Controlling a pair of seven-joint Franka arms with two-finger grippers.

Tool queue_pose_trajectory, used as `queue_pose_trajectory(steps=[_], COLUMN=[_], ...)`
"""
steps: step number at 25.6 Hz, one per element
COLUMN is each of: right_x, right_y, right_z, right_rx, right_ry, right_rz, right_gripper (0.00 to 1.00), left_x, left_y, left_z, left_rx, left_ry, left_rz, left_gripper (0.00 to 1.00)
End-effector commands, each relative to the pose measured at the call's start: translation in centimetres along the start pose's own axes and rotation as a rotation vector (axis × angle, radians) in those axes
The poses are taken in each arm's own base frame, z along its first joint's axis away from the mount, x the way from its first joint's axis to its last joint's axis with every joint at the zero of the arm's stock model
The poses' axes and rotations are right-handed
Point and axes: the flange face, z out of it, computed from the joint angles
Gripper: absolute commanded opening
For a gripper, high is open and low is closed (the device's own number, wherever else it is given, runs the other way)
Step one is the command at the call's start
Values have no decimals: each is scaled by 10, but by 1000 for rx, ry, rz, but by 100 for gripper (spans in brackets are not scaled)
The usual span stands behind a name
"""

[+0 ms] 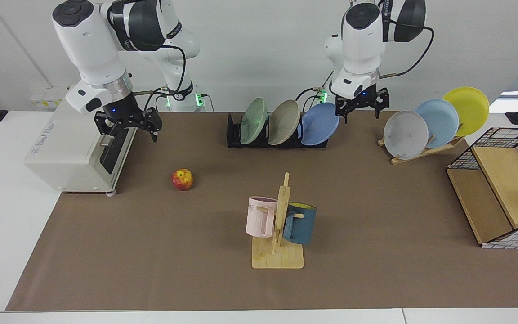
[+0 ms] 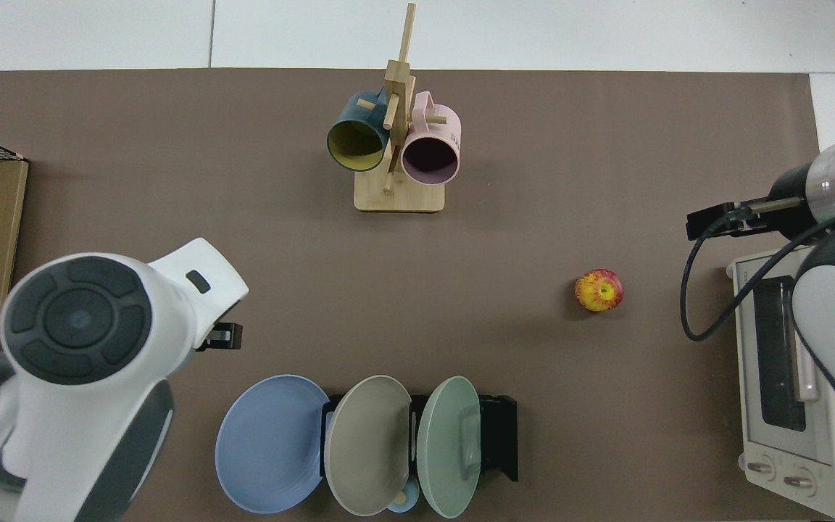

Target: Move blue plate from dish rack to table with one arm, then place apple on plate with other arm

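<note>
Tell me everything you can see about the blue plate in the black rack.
The blue plate is round, shallow and matte, plain medium blue. It leans tilted at the end slot of the dish rack, next to a beige plate. The left gripper hovers open just beside its upper rim, not gripping it.

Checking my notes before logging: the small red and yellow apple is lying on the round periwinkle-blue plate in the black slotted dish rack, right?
No. The facing view shows the small red and yellow apple lying on the brown mat, apart from the round periwinkle-blue plate, which does stand in the black slotted dish rack.
</note>
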Motion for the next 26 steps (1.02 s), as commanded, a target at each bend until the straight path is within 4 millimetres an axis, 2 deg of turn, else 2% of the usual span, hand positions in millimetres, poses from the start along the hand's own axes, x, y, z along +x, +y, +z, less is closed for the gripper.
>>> queue_pose_trajectory(steps=[1, 5, 7, 15, 21, 23, 26], right_x=[-10, -14, -18, -27, -28, -26, -24], right_y=[-22, -24, -36, -46, -48, -53, -56], right_z=[26, 54, 68, 134, 170, 183, 196], right_rx=[9, 8, 7, 4, 4, 3, 2], right_ry=[-16, -37, -53, -50, -50, -58, -56], right_rz=[16, 35, 37, 59, 68, 70, 76], right_gripper=[100, 100, 100, 100, 100, 100, 100], left_x=[-31, -44, -49, -60, -68, -72, -78], left_y=[-3, 18, 31, 38, 44, 52, 71], left_z=[20, 37, 45, 60, 74, 75, 90], left_rx=[43, 62, 70, 69, 74, 69, 73], left_ry=[30, 27, 22, 1, -8, -2, -4], left_rz=[0, 32, 47, 70, 86, 90, 91], left_gripper=[100, 100, 100, 100, 100, 100, 100])
